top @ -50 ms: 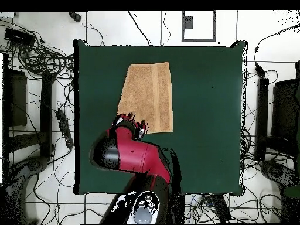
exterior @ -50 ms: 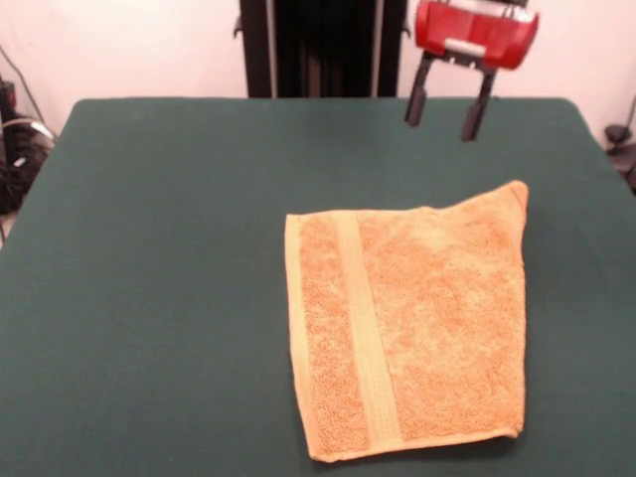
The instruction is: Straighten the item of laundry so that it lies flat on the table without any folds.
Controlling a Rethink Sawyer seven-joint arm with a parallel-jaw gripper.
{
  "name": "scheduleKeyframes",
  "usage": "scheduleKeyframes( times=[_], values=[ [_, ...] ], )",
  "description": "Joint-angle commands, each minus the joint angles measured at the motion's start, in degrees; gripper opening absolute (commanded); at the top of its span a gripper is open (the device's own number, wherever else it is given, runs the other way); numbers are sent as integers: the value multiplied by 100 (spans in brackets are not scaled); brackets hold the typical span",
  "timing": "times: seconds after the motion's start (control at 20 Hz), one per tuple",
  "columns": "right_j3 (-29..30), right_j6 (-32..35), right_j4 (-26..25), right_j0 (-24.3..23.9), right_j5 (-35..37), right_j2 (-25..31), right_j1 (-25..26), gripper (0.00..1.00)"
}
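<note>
Above the towel [exterior @ -50 ms: 412, 323] corner, fingers [exterior @ -50 ms: 416, 101] apart in front view, arm-hidden overhead

Orange-tan terry-cloth towel [exterior @ -50 ms: 412, 323]: lies on the large dark green cloth-covered table [exterior @ -50 ms: 149, 298], in the front view right of centre and toward the near edge; well apart from the left edge.
Towel's woven band [exterior @ -50 ms: 366, 333]: runs near-to-far, close to the towel's left edge in the front view.
Towel's far right corner [exterior @ -50 ms: 515, 191]: reaches farther back than the rest of the far edge.
Red and black gripper [exterior @ -50 ms: 444, 111]: hangs above the table, behind the towel's far right corner, apart from the cloth.
Overhead view: the towel [top @ -50 ms: 147, 96] lies in the table's [top @ -50 ms: 205, 117] upper half, left of centre; the gripper [top @ -50 ms: 132, 123] is at its lower left corner.
</note>
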Motion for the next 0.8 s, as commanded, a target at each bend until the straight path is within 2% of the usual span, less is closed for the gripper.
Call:
scheduleKeyframes(
  times=[0.05,0.5,0.8],
  values=[
    [-652,-83,-344,-150,1173,311,-183,100],
    [-614,-186,-827,-1061,152,1176,288,100],
    [-739,-187,-1240,-1393,-71,1505,459,100]
  ],
)
